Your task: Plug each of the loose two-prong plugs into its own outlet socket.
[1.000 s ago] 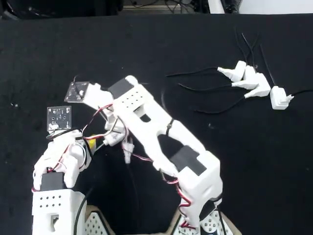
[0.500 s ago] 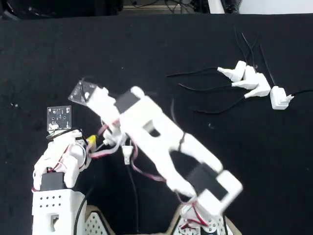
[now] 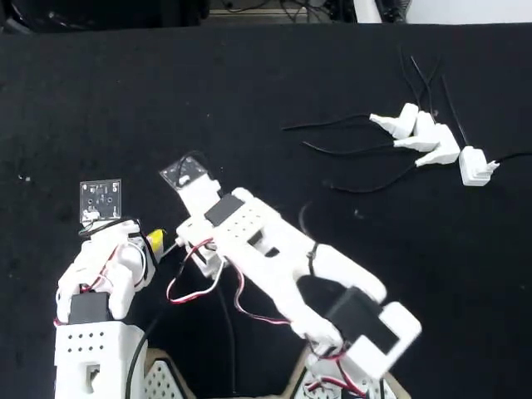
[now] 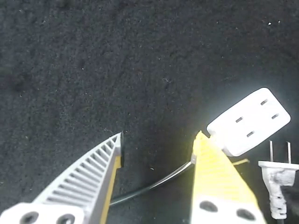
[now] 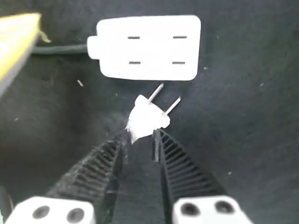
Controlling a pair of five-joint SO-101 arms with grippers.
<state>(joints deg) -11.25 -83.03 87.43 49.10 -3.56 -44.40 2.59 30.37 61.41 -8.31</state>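
A white outlet block point(image 5: 149, 46) lies flat with its slots facing up. Just short of it is a white two-prong plug point(image 5: 148, 119), prongs aimed at the block and a small gap left between them. My right gripper point(image 5: 139, 135) is slightly open at the plug's tail. My left gripper point(image 4: 159, 140) stands open beside the same outlet block point(image 4: 250, 122), and the block's black cord point(image 4: 154, 184) runs between its fingers. The plug point(image 4: 279, 175) lies close under the block. In the high view the right arm point(image 3: 249, 233) covers this spot.
Several more white plugs point(image 3: 420, 133) with black cords and a white adapter point(image 3: 475, 165) lie at the table's far right. The left arm point(image 3: 100, 274) stays at the near left, its yellow finger point(image 3: 155, 241) showing beside the right arm.
The right arm's wrist has swung to the right and back toward its base, folding the arm in. The left arm has kept still.
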